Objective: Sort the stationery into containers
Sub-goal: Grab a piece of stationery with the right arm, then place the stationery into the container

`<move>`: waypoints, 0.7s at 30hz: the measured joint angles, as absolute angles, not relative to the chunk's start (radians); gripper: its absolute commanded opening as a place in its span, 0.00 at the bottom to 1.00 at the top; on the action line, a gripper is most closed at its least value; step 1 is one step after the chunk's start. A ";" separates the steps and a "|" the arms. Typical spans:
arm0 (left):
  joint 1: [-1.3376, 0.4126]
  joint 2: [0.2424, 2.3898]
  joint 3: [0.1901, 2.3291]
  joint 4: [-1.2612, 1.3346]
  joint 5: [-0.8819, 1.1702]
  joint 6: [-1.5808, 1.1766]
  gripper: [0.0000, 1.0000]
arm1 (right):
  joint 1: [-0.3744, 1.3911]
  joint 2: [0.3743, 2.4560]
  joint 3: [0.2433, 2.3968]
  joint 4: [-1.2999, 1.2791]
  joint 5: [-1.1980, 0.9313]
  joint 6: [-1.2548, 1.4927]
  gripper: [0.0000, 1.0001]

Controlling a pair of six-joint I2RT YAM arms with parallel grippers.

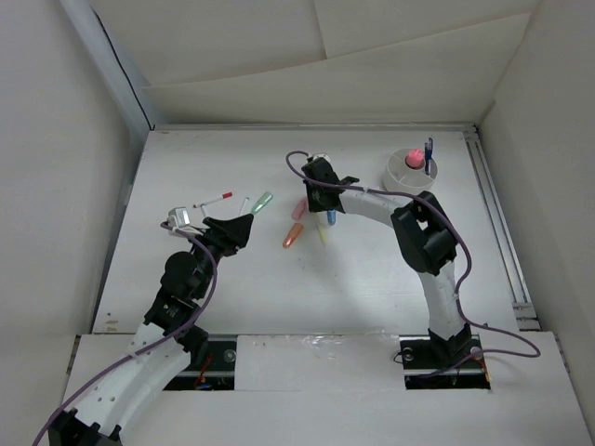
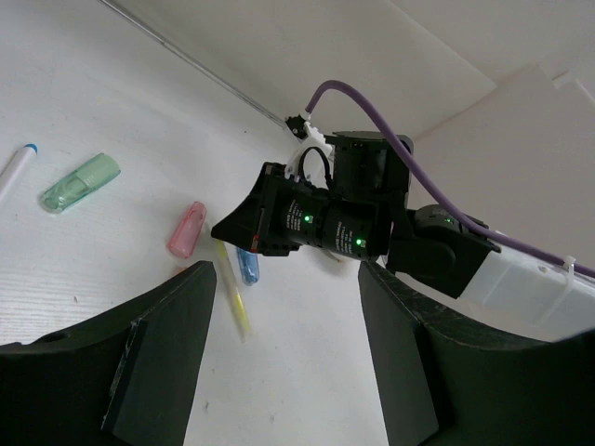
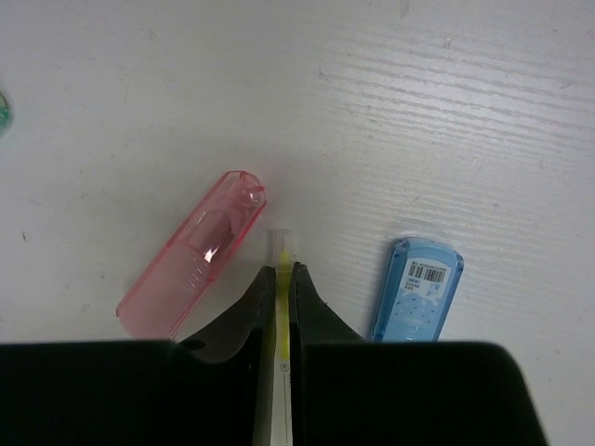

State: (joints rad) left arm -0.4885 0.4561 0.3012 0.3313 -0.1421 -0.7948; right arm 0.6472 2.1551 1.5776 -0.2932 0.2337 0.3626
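Observation:
My right gripper [image 3: 282, 277] is shut on a thin yellow pen [image 3: 280, 249] that lies on the table between a pink marker [image 3: 191, 269] and a blue marker [image 3: 418, 293]. From above, that gripper [image 1: 324, 203] is down over the cluster of pink [image 1: 299, 208], orange [image 1: 292, 236] and blue [image 1: 331, 219] markers. A green marker [image 1: 262, 202] and a white pen with a red tip [image 1: 216, 199] lie further left. My left gripper [image 2: 286, 279] is open and holds nothing, hovering left of the cluster. The white cup [image 1: 395, 173] holds a pink-capped item [image 1: 414, 158] and a dark pen [image 1: 429, 154].
White walls enclose the table on the left, back and right. A metal rail [image 1: 497, 232] runs along the right edge. A purple cable [image 1: 302, 172] loops off the right wrist. A thin white pen [image 1: 244, 204] lies beside the green marker.

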 measured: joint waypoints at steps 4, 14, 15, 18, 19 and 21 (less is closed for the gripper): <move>-0.488 0.456 0.301 0.331 -0.142 -0.795 0.59 | 0.641 2.155 1.600 -0.312 0.229 0.353 0.00; -0.488 0.459 0.301 0.332 -0.138 -0.795 0.59 | 0.598 2.032 1.599 -0.324 0.197 0.341 0.00; -0.488 0.462 0.301 0.332 -0.138 -0.795 0.59 | 0.582 1.993 1.592 -0.313 0.187 0.339 0.00; -0.488 0.467 0.301 0.332 -0.133 -0.795 0.59 | 0.502 1.874 1.577 -0.281 0.158 0.337 0.00; -0.488 0.469 0.301 0.332 -0.132 -0.795 0.59 | 0.460 1.833 1.573 -0.266 0.151 0.337 0.00; -0.488 0.472 0.301 0.332 -0.128 -0.795 0.59 | 0.371 1.773 1.573 -0.240 0.139 0.340 0.00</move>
State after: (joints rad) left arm -0.4885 0.4717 0.3012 0.3325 -0.1280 -0.7948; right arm 0.3710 1.7725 1.5734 -0.2398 0.1394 0.3397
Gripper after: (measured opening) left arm 0.595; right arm 0.098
